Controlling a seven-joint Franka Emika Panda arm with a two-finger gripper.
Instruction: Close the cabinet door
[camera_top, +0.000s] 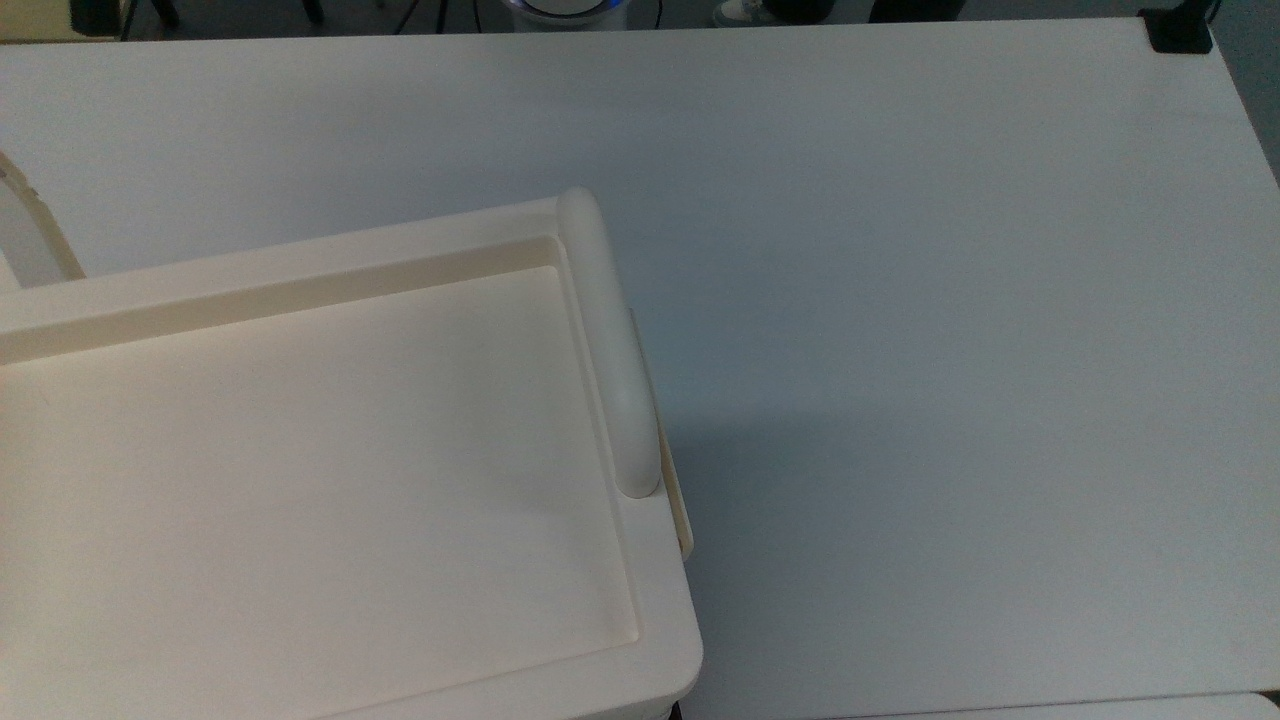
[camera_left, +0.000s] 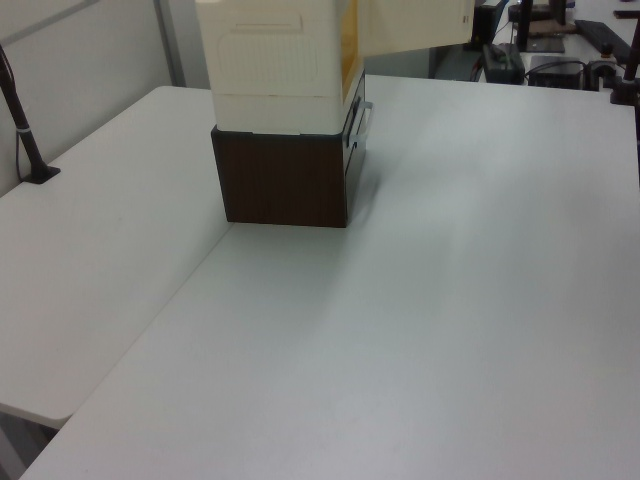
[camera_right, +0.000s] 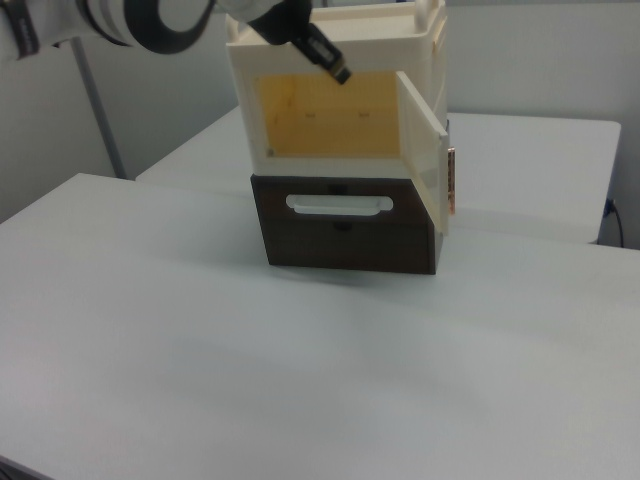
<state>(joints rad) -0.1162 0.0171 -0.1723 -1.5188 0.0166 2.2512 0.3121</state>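
There are no words, numbers, labels or signs to read in any of the views.

In the right view the white arm (camera_right: 110, 20) reaches in from the upper left, in front of the cabinet (camera_right: 330, 95). Its dark gripper (camera_right: 338, 70) slants downward, its tip before the cabinet's upper opening edge, above the yellow interior.
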